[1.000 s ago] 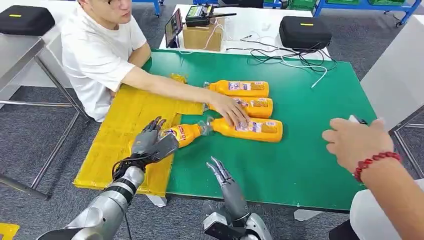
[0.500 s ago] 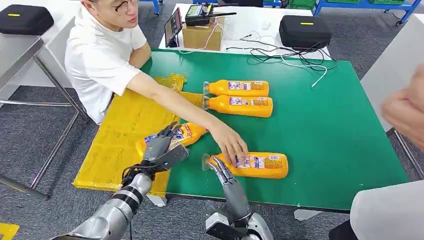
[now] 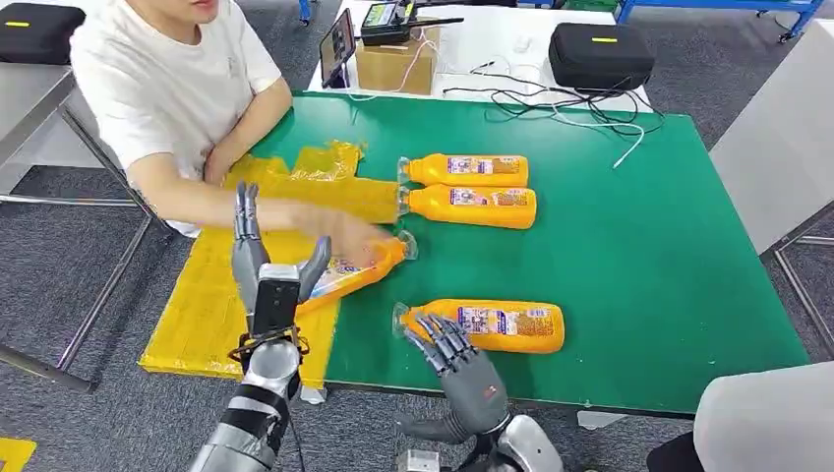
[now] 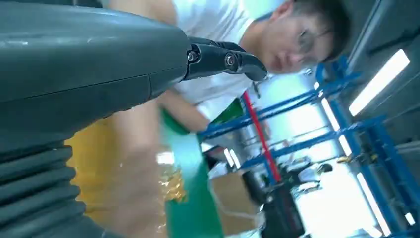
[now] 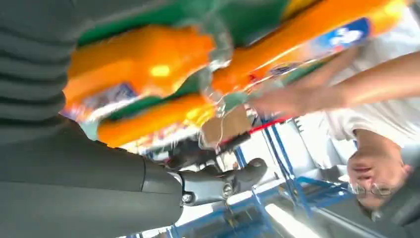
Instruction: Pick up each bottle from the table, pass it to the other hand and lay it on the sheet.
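Note:
Several orange bottles lie on the green table (image 3: 639,246). One bottle (image 3: 366,267) rests partly on the yellow sheet (image 3: 221,295), with a person's blurred hand (image 3: 339,234) over it. My left hand (image 3: 268,275) stands upright just beside it, fingers spread and holding nothing; its dark fingers (image 4: 223,58) reach toward the person in the left wrist view. The nearest bottle (image 3: 502,325) lies close to the front edge. My right hand (image 3: 454,352) is open at its cap end, fingers spread. In the right wrist view an orange bottle (image 5: 138,64) lies close ahead of that hand.
Two more bottles (image 3: 472,169) (image 3: 477,206) lie side by side farther back. A person in a white shirt (image 3: 167,88) sits at the table's left. Behind are a cardboard box (image 3: 393,69), a black case (image 3: 600,57) and cables (image 3: 580,113). Another person's clothing (image 3: 767,423) shows at the right front.
My left hand has let go of the bottle on the sheet and risen upright. The person's hand left the near bottle and drew back over the sheet bottle. My right hand shifted slightly right.

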